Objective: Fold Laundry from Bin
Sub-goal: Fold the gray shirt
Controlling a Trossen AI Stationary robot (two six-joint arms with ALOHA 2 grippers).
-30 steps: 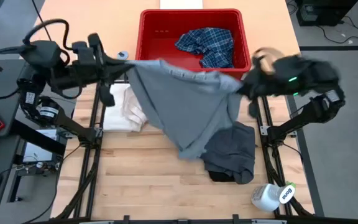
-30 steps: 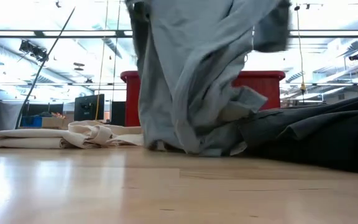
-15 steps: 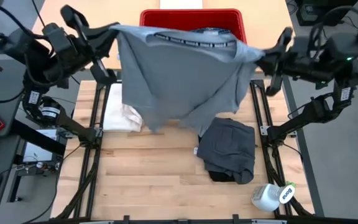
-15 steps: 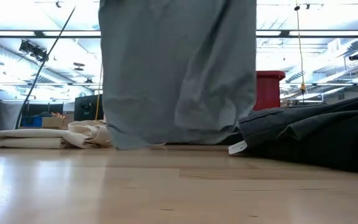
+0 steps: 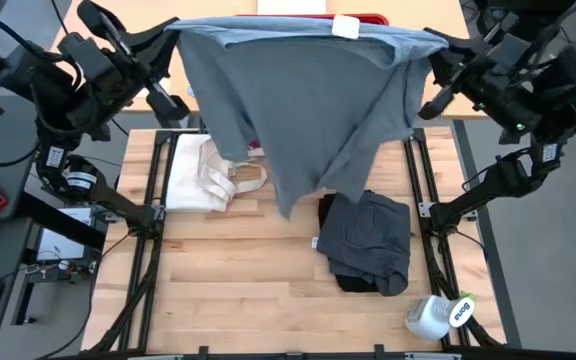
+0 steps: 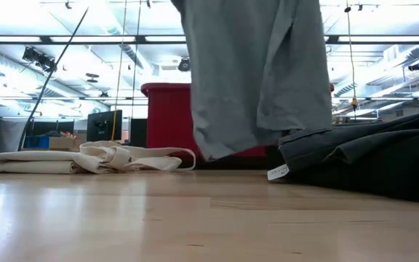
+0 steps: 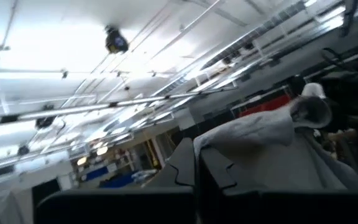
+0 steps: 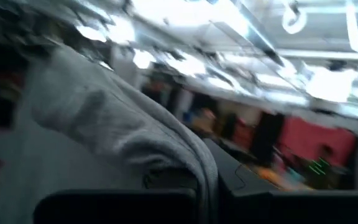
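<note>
Two dark six-joint arms on black frames

The left arm [image 5: 78, 75] and right arm [image 5: 513, 80] were matte black, built of rounded, chunky housings, with black cables looping off their upper links. The right arm carried a small green light near its wrist housing. Each arm's lower joint near its base showed a white rectangular label with dark print, and slim black struts braced the bases against the table rails. In the wrist views, each arm's own fingers [image 7: 194, 174] appeared as flat black plates with stepped inner edges.
</note>
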